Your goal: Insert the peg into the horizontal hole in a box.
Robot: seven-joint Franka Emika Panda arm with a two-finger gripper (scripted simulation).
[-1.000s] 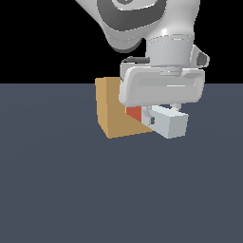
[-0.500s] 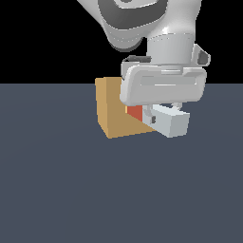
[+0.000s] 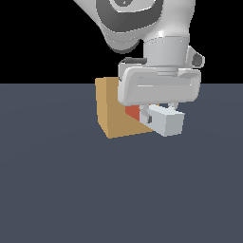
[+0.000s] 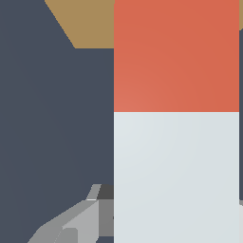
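Note:
The tan box stands on the dark floor in the exterior view. My gripper is shut on the peg, held level well above the floor. The peg's pale grey-white end points away from the box toward the exterior view's right; its red-orange end meets the box's face. The hole is hidden behind the peg and my hand. In the wrist view the peg fills most of the frame, its red-orange end reaching the tan box. One grey finger shows beside the peg.
The dark grey-blue floor spreads around the box. The arm's white body rises above the gripper.
The gripper with the peg has shifted very slightly toward the box; otherwise nothing has visibly changed.

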